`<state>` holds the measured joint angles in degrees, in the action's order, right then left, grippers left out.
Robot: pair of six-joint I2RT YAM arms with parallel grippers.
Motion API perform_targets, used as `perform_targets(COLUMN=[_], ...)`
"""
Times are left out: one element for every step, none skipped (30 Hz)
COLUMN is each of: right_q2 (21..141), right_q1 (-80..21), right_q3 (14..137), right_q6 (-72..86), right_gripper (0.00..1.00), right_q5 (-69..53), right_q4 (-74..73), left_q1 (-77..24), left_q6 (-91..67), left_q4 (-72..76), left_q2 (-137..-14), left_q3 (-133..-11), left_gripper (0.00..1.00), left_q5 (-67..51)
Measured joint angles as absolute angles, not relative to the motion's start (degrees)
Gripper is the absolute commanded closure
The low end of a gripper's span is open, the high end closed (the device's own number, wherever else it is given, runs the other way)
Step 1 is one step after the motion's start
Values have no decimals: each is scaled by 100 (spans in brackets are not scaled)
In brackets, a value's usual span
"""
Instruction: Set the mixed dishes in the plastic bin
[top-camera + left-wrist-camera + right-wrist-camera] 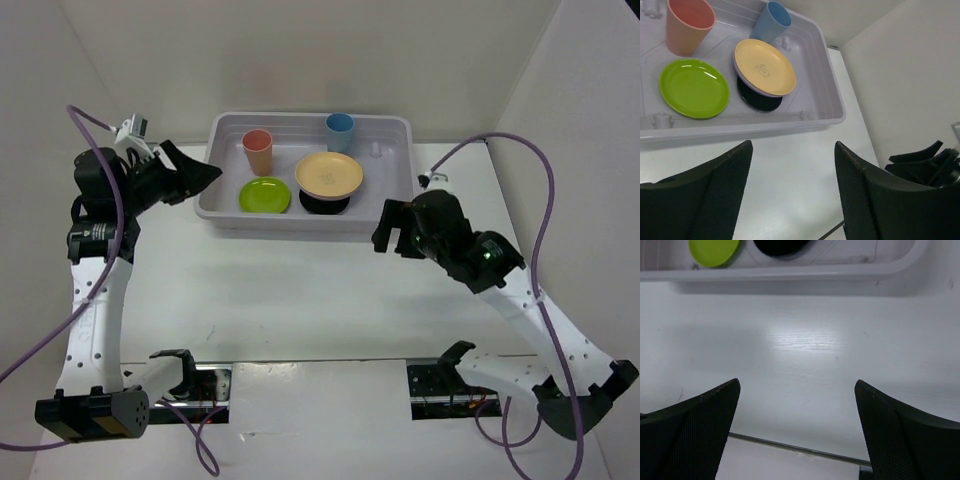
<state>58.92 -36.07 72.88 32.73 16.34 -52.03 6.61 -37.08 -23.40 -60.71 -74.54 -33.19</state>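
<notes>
Okay, job looks done: every dish sits inside the plastic bin point(305, 222) at the far side of the bench point(300, 290). Left hand point(200, 175) and right hand point(392, 228) are both open and empty, just outside the bin. Best move is to back straight off without clipping the rim. Count:
- Two cups: coral-red cup point(258, 150), blue cup point(339, 130).
- Four plates: lime green plate point(265, 194), pale orange plate point(328, 174) on lilac plate point(747, 83) over black plate point(325, 205).

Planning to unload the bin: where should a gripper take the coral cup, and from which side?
Probably the coral cup by its rim, from above, one finger inside: it stands upright, mouth open, and the bin walls hinder a side approach.
</notes>
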Motion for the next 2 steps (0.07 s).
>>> perform_targets(right_q2=[5800, 5756], right_q1=[-3581, -3546], right_q3=[7046, 6871], right_q6=[3271, 3267], right_gripper=[0, 0], right_q5=[1520, 1411], right_q4=[-5109, -5043], left_q1=[663, 663], left_q6=[-3632, -3594], left_q4=[-2366, -2375], left_q2=[-6069, -6069], left_q3=[-7454, -7454], left_gripper=[19, 17], left_q5=[-3286, -3271])
